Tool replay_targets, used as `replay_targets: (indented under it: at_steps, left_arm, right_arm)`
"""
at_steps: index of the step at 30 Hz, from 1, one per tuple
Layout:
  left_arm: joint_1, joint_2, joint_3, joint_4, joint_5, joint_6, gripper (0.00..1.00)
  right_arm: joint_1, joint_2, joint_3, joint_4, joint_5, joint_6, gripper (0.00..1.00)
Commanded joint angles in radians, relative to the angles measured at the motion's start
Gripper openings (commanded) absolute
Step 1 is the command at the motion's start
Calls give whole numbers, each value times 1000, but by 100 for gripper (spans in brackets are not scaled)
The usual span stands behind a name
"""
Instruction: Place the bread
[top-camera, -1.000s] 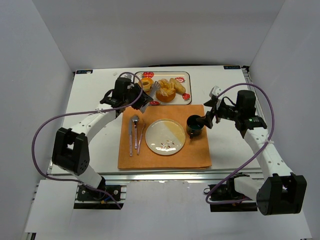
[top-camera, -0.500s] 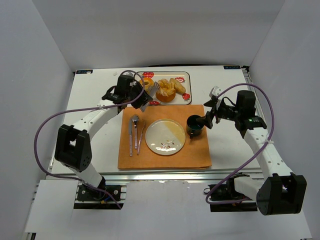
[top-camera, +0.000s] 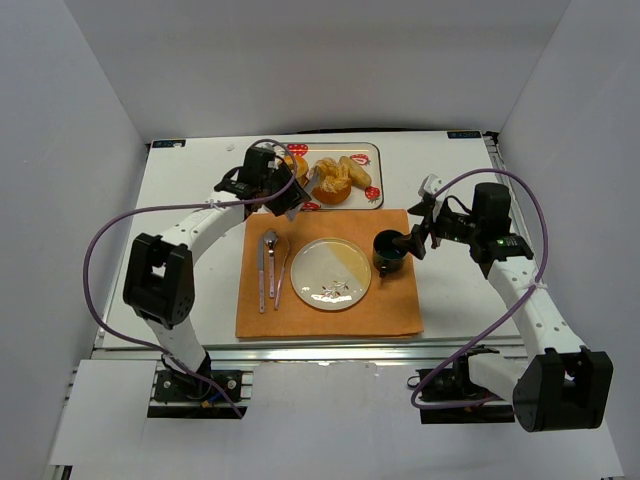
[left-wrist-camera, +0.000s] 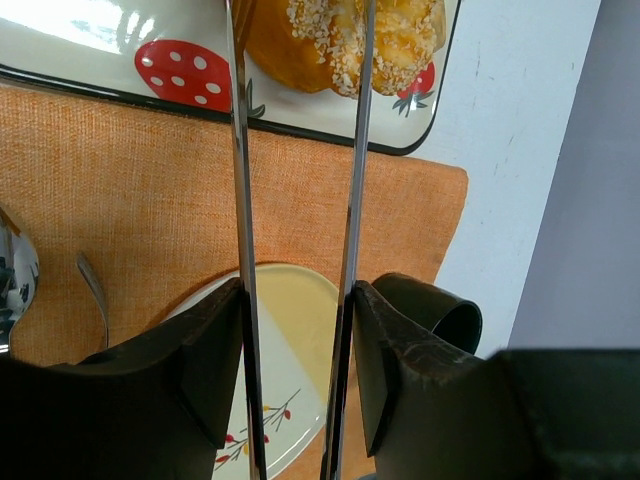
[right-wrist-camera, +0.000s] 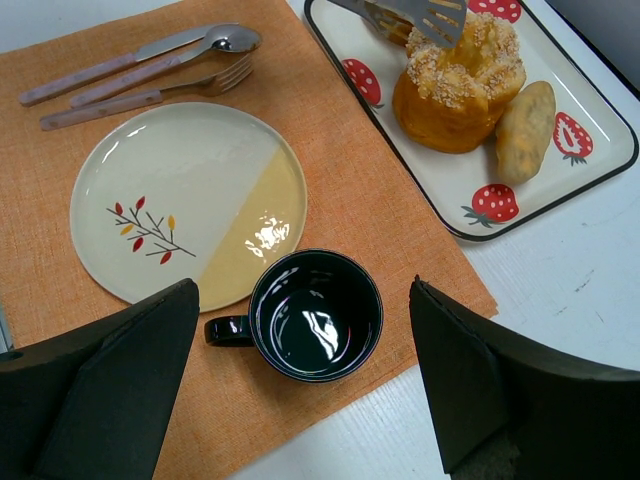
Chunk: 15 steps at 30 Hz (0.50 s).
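The bread (top-camera: 331, 183) is a round golden bun with a flaky top, lying on the strawberry-print tray (top-camera: 377, 178). It also shows in the left wrist view (left-wrist-camera: 340, 40) and the right wrist view (right-wrist-camera: 460, 85). My left gripper (top-camera: 286, 194) is part open, holding metal tongs (left-wrist-camera: 238, 200), whose two blades reach over the bun's near side. A slotted tong tip (right-wrist-camera: 420, 14) sits at the bun's top. My right gripper (top-camera: 408, 240) is open and hovers over a black mug (right-wrist-camera: 315, 315).
A small oblong roll (right-wrist-camera: 523, 130) lies beside the bun on the tray. A donut (top-camera: 293, 163) is partly hidden behind my left gripper. On the orange placemat (top-camera: 400, 315) are a cream plate (top-camera: 331, 272), cutlery (top-camera: 270, 265) and the mug (top-camera: 388, 250).
My left arm has moved right along the tray, bringing the tongs up to the bread. The right arm and mug have not moved.
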Motion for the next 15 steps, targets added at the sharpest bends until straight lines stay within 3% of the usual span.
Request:
replay_targets:
  at_steps: [1, 7, 11, 15]
  left_arm:
    - [-6, 3, 62, -3, 20, 16, 55]
    - [-9, 37, 83, -9, 32, 20, 53]
    - [-9, 21, 89, 6, 57, 14, 28]
    - [-9, -20, 67, 62, 98, -30, 14]
  right_arm:
    - [-7, -20, -10, 36, -15, 5, 89]
    - [-7, -24, -15, 41, -15, 11, 89]
    - [-8, -33, -19, 42, -14, 14, 89]
    - [-8, -38, -19, 41, -14, 14, 89]
